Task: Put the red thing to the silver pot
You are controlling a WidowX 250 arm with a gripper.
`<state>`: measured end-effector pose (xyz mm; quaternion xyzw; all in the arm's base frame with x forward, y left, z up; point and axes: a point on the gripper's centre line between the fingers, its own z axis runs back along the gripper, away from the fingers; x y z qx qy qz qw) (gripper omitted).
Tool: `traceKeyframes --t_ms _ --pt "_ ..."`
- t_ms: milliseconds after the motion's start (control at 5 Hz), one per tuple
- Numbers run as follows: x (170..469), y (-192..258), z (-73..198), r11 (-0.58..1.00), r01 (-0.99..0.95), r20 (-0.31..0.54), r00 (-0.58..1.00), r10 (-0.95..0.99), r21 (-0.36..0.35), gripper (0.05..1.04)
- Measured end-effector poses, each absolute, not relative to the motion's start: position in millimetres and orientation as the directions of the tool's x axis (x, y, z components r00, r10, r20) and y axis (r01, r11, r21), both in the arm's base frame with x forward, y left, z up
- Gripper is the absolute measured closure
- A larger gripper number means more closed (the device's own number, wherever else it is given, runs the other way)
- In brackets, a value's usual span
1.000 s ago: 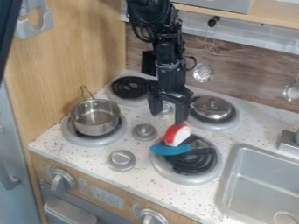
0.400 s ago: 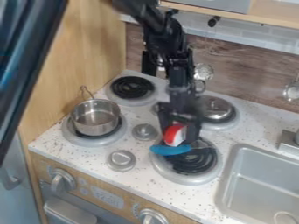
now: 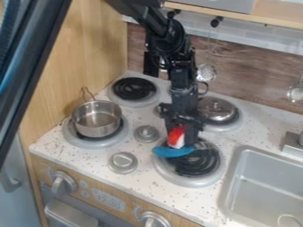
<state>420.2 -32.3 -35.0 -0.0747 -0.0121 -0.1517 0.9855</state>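
Broadly, a speckled white desk (image 3: 257, 126) of a toy kitchen carries everything, its hobs giving each vessel a flat, steady seat. Over it hangs the black jointed robot arm (image 3: 182, 80), coming from the top edge and reaching down steeply, which suits a pick from above. A grey rectangular sink (image 3: 263, 186) is set into the right side, well apart from the work. At front right lies the black coiled burner with a pale rim (image 3: 198, 167), under the pick. The open silver metal pot (image 3: 96, 128) stands upright at front left, on its own burner; being uncovered, it seems the likelier goal than the lidded silver pan (image 3: 216, 111) at back right. The black two-finger end effector (image 3: 180, 139) appears clenched on the task's object, one finger to either side, probably to keep the rounded sides from rolling out. Just in front of it, over the burner's left edge, lies a smooth blue oblong item (image 3: 172, 152), close enough that it could be nudged when the grasp lifts. Smallest is the red and white rounded object (image 3: 176, 134), held between the fingers above the burner's left part: bright, glossy-looking red on its upper left, plain white at lower right, with curved outlines; what it represents, I cannot tell.
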Motion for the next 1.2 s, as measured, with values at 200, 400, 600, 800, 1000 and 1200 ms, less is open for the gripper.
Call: traceKeyframes --t_ms 200,400,600,800,1000,1200 --pt "414.2 -25.5 -20.5 0.947 0.307 0.055 0.951 -0.303 -0.093 0.531" --pt "408.2 -8.5 9.2 0.957 0.288 0.086 0.955 -0.285 -0.022 0.531" --pt "403.9 14.2 30.3 0.97 0.243 0.114 0.964 -0.242 0.009 0.531" --pt "398.9 49.4 33.6 0.986 0.164 0.106 0.981 -0.165 0.014 0.531" --pt "394.0 83.6 37.0 0.996 0.088 0.105 0.991 -0.087 -0.002 0.531" --pt "393.5 112.0 43.7 1.0 0.028 0.128 0.991 -0.028 0.0 0.531"
